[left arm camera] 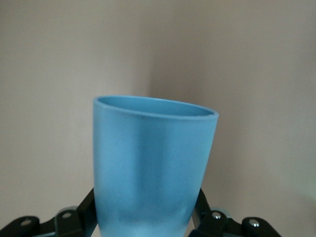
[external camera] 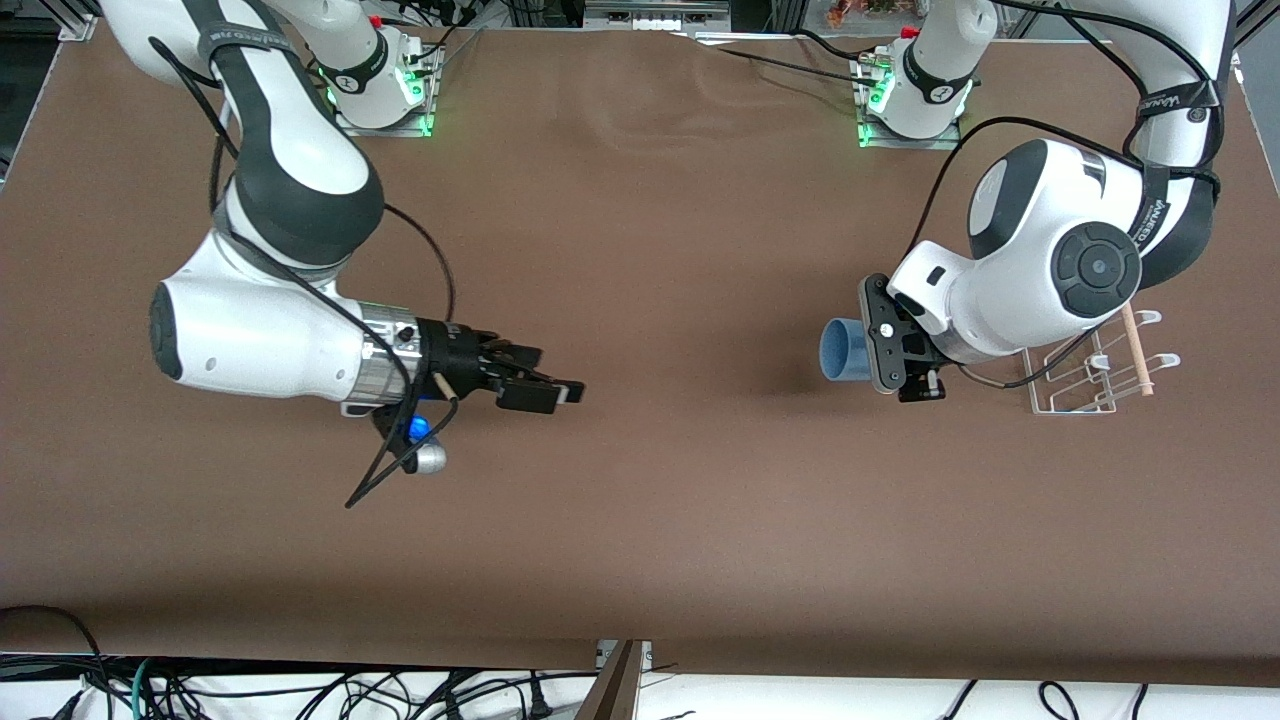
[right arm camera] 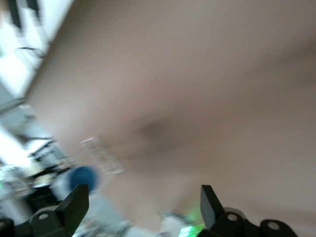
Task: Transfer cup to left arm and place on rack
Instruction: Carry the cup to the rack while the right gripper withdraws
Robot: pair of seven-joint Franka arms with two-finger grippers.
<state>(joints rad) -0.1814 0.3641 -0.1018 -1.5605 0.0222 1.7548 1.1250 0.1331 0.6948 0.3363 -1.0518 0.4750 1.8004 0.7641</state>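
The light-blue cup (external camera: 843,350) is held in the air on its side by my left gripper (external camera: 880,350), its open mouth toward the right arm's end of the table. In the left wrist view the cup (left arm camera: 153,163) fills the space between the black fingers (left arm camera: 81,217), which press on its lower body. The white wire rack (external camera: 1095,380) with its wooden dowel (external camera: 1137,352) stands on the table, partly under the left arm's wrist. My right gripper (external camera: 560,390) hangs over the bare table, open and empty; its wrist view (right arm camera: 143,207) shows the cup (right arm camera: 81,178) and rack (right arm camera: 101,155) blurred in the distance.
The brown table (external camera: 640,520) is bare between the two grippers. The two arm bases (external camera: 385,85) (external camera: 915,95) stand at the edge farthest from the front camera. A loose black cable (external camera: 385,470) hangs under the right wrist.
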